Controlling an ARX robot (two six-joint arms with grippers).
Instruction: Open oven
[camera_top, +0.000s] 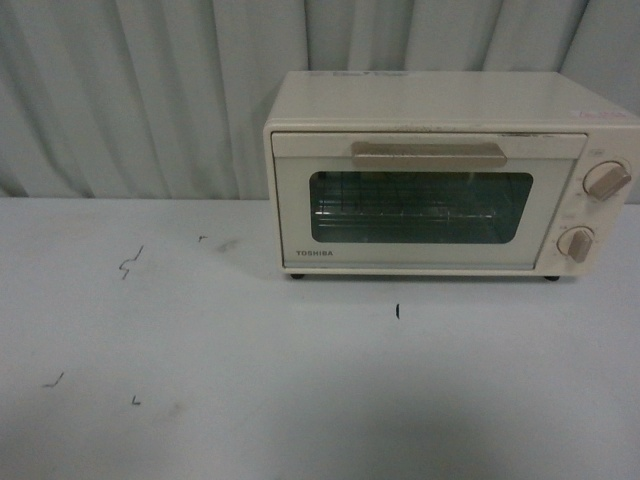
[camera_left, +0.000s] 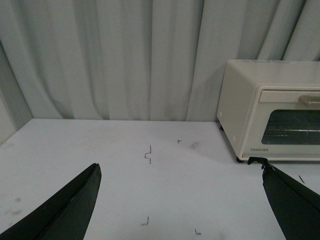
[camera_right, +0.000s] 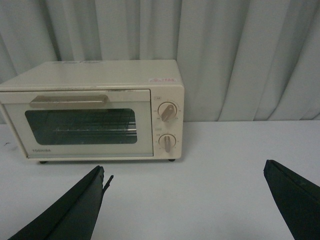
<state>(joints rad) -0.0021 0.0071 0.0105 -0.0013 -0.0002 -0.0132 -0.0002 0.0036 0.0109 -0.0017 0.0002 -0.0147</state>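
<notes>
Cream-white boxy toaster oven (camera_top: 430, 170), door shut, sits well ahead of my left gripper (camera_left: 176, 164) and right gripper (camera_right: 185, 166), both wide open, empty. Risk: tugging its beige bar handle (camera_top: 428, 153) may drag the oven forward

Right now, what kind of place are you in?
Probably a lab or test setup, not a real kitchen. A toaster oven sits alone, door shut, on a plain white table with small pen marks, and a pale curtain hangs behind it.
</notes>
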